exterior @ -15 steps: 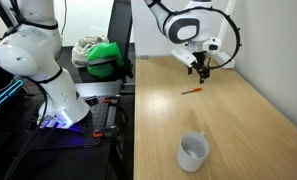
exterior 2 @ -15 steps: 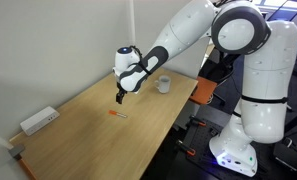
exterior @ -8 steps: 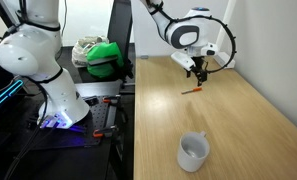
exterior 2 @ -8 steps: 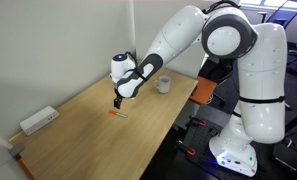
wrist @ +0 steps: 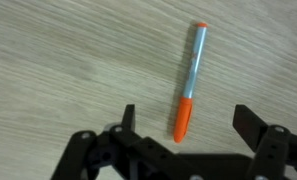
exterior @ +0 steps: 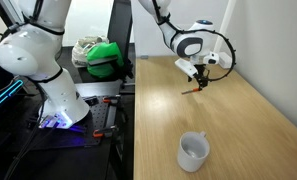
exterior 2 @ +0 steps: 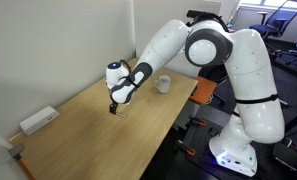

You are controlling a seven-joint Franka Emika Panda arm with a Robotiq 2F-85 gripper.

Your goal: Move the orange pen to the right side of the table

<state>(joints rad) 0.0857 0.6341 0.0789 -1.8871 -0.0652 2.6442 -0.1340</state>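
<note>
The orange pen (wrist: 189, 85) lies flat on the light wood table (exterior: 243, 130), with an orange cap at one end and a pale grey-blue barrel. In the wrist view my gripper (wrist: 184, 112) is open, and its two black fingers stand either side of the pen's orange cap, apart from it. In an exterior view the gripper (exterior: 200, 82) hangs low just over the pen (exterior: 191, 91) near the table's far end. In an exterior view the gripper (exterior 2: 114, 106) hides part of the pen.
A white mug (exterior: 193, 152) stands on the table near its front end; it also shows in an exterior view (exterior 2: 164, 84). A white box (exterior 2: 38, 121) lies at one table corner. A black chair (exterior: 88, 110) carrying a green object (exterior: 105, 58) stands beside the table.
My gripper has come down and moved over the pen, from above the table beyond it to fingers straddling its cap. The pen has not moved.
</note>
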